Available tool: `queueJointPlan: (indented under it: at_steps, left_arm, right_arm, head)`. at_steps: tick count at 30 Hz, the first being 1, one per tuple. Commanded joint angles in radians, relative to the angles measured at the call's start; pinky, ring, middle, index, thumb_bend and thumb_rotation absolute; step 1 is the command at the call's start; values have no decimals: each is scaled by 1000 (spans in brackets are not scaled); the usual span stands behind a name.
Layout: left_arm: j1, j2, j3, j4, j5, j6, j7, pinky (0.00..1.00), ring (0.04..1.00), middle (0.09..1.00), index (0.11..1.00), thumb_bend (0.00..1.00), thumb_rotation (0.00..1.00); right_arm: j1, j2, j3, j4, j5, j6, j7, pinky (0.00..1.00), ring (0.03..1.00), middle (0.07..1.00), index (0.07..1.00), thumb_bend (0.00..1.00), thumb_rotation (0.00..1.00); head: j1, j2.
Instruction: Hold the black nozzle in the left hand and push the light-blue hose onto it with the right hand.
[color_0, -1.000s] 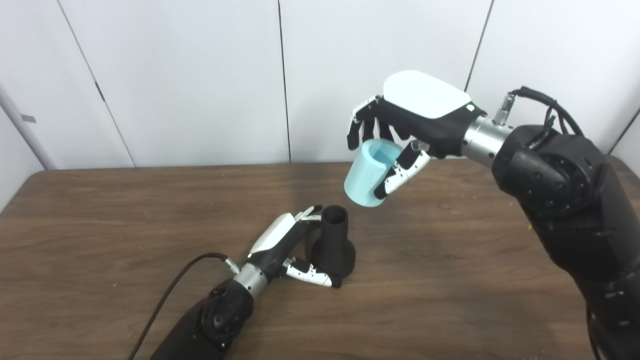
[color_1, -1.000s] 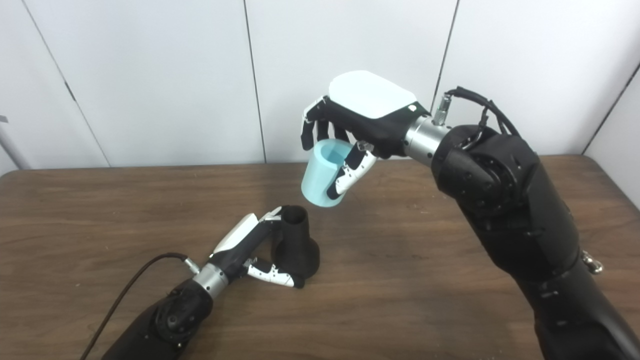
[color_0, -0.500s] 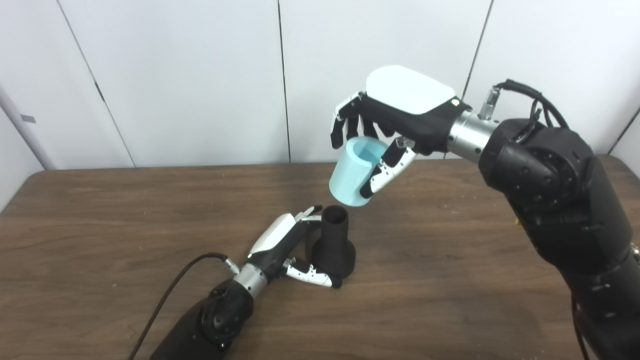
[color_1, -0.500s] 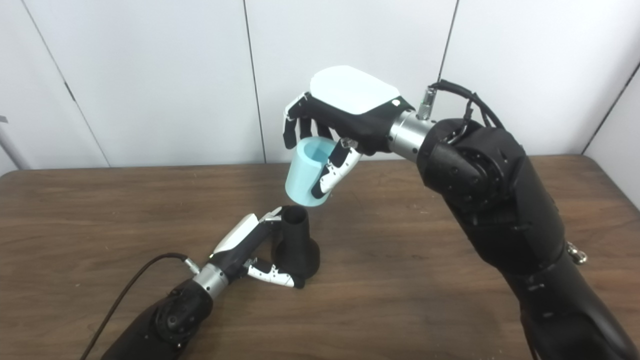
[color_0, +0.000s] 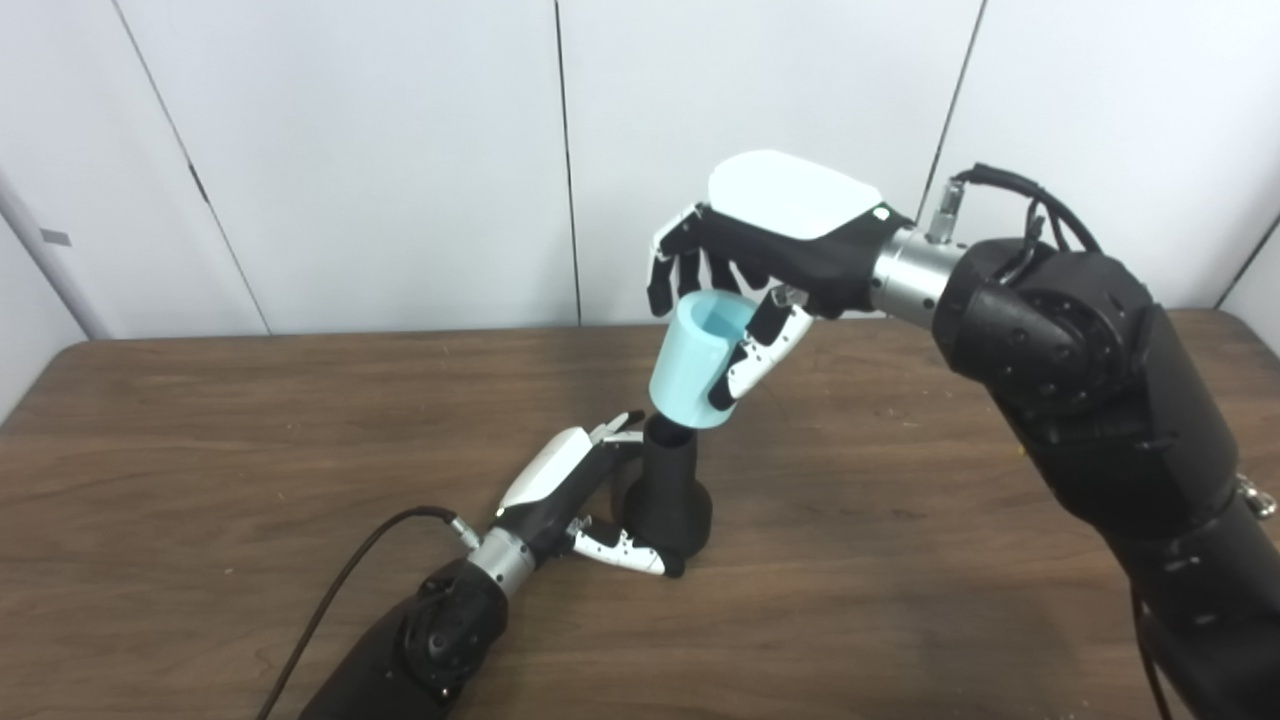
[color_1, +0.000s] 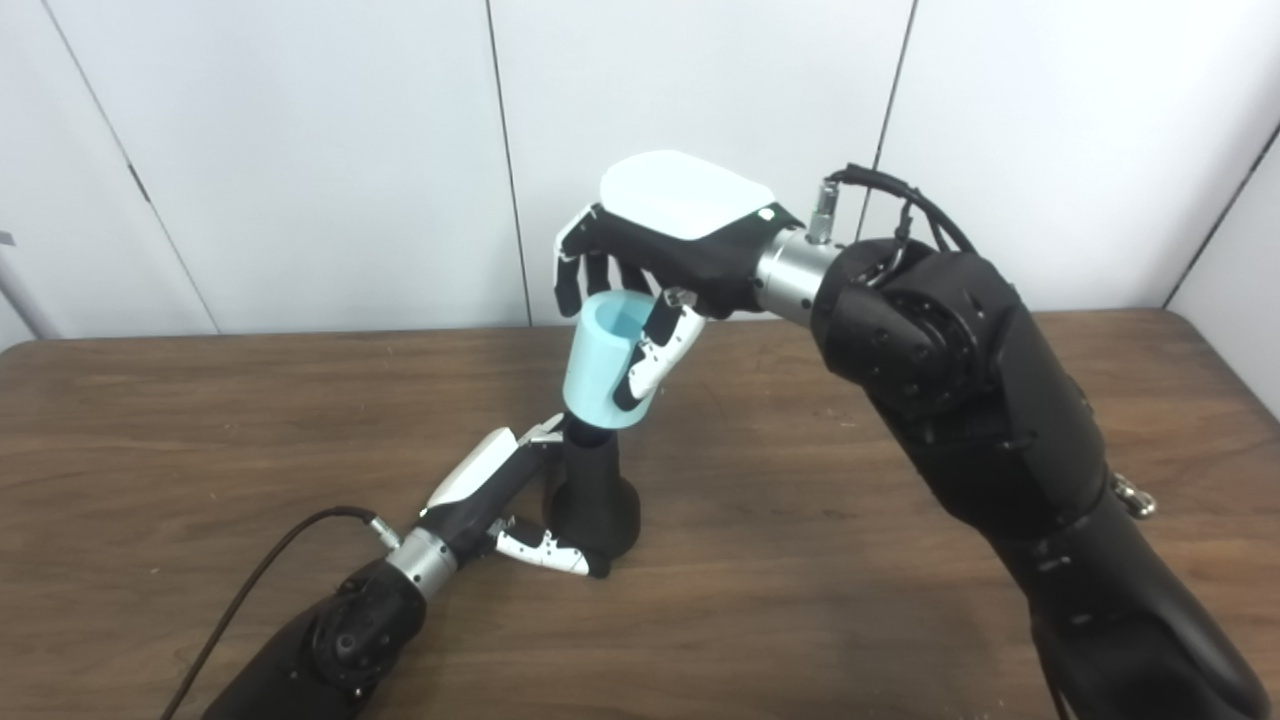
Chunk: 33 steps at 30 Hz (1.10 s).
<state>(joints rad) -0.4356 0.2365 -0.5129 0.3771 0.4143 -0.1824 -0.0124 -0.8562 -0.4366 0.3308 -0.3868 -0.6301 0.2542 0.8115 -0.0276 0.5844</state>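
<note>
Black nozzle (color_0: 668, 490): one piece, flared base, narrow neck pointing up. Stands upright on the worktop (color_0: 200, 450), near the middle. The far part of the top of the neck is hidden by the lower rim of the hose.

Light-blue hose (color_0: 695, 365): short, thick-walled tube section, open end up, tilted slightly with its top leaning to the right. The lower rim sits at the top of the nozzle neck; whether the neck has entered the bore cannot be told from either view.

Left hand (color_0: 575, 490): closed around the nozzle, holding it. Fingers (color_0: 622, 430) lie against the neck on its left side; the thumb (color_0: 625, 550) wraps across the front of the flared base. White back plate faces up. The arm enters from the lower left, with a dark cable (color_0: 340, 570) trailing from the wrist.

Right hand (color_0: 760, 255): holding the hose from above. Dark fingers curl over the far side of the upper rim; the white-and-black thumb (color_0: 750, 360) presses along the near right wall. The palm's white cover faces up. The arm comes in from the right.

Worktop: dark brown wood grain.

Background: white wall panels (color_0: 380, 150) with dark vertical seams.
</note>
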Motion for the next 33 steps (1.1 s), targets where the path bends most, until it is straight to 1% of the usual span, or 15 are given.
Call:
queueJointPlan:
  at_steps: [1, 7, 16, 26, 33]
  left_arm:
    - [91, 9, -80, 88, 105, 77, -91, 1000, 1000, 808, 484, 519, 75]
    - [94, 9, -83, 82, 106, 84, -88, 1000, 1000, 807, 484, 519, 75]
    - [94, 4, -80, 85, 104, 87, -83, 1000, 1000, 806, 484, 518, 75]
    - [93, 0, -80, 79, 108, 96, -82, 1000, 1000, 805, 484, 518, 74]
    - [94, -2, -80, 76, 108, 100, -81, 1000, 1000, 805, 484, 518, 74]
  right_arm:
    - [-60, -6, -13, -18, -1, 6, -3, 275, 376, 479, 538, 512, 0]
    - [-61, -3, -6, -20, -6, 9, 8, 255, 365, 473, 542, 511, 0]
    - [-64, 11, 6, -20, -11, 15, 21, 256, 368, 469, 542, 511, 0]
    - [-76, 18, 23, 11, -31, -4, 20, 293, 386, 486, 534, 513, 0]
    - [-75, 31, 35, 32, -53, -7, 19, 298, 387, 486, 533, 514, 0]
  head:
    - [-1, 0]
    - [-1, 2]
    - [-1, 1]
    - [1, 3]
    - [3, 5]
